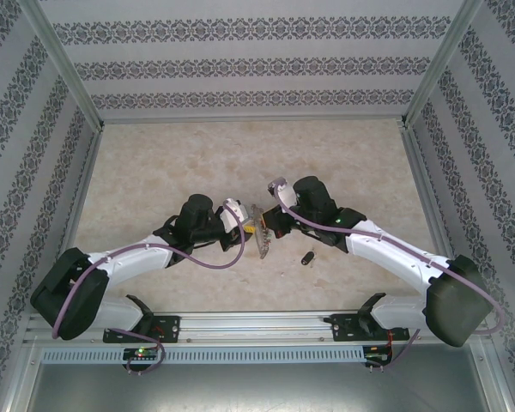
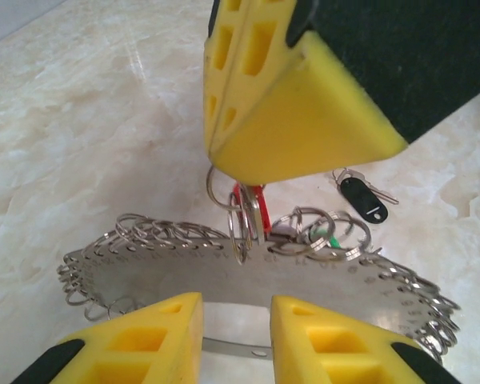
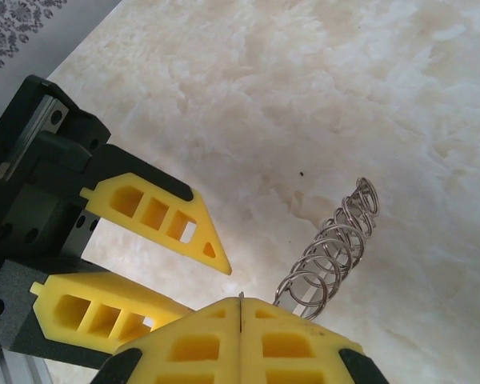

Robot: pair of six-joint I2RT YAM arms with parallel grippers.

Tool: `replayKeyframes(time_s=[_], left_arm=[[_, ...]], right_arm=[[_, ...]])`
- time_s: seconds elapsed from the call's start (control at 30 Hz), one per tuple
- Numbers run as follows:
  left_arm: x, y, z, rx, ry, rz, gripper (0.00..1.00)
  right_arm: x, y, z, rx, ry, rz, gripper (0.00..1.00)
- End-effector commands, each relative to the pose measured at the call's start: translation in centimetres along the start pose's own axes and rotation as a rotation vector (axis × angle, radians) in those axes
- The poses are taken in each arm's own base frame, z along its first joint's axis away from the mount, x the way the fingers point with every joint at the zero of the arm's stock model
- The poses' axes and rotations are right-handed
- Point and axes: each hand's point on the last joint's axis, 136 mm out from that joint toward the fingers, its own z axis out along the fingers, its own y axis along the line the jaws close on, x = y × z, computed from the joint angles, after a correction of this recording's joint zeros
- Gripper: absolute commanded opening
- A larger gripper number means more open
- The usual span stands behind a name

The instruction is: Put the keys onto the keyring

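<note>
Released at the left gripper (image 2: 236,306): yellow fingers (image 2: 136,340) parted, open space between them, nothing pinched. Just beyond those fingertips and crossing the gap, the keyring (image 2: 248,280), a curved silvery plate standing on edge, small wire loops (image 2: 168,232) crowded along its upper rim; cannot tell whether touching either finger. Clenched at the right gripper (image 3: 240,302): both of its yellow fingers (image 3: 296,352) pressed flat together, meeting the left gripper nearly tip to tip from the opposite side, above the keyring's rim. Pinched at that closed tip, a small split ring (image 2: 214,190), and hanging directly under it the red key (image 2: 250,204), reaching down among the loops at the middle of the rim. From the right wrist, a row of those loops curling away past the closed fingertips, with the left gripper's two parted fingers close alongside. Farther out, on the right gripper's side of the keyring, the black key (image 2: 362,200), flat on the pale marbled desk (image 2: 80,120) with its own little ring, apart from the keyring and from both grippers. From above, both grippers together near the middle of the desk, keyring between them, black key near the right gripper and a little nearer the arm bases.
</note>
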Motion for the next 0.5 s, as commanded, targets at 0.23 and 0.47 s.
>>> replayKeyframes(time_s=[0.23,0.47], left_arm=[[-2.0,-0.67,-0.26,0.046,-0.026,0.036,0.31],[-2.0,-0.47,0.19,0.049,-0.02,0.037,0.3]], right_arm=[[-2.05,2.15,-0.82,-0.059,-0.044,-0.059,0.0],[-1.99,2.49,-0.59,-0.071,-0.038,-0.069,0.0]])
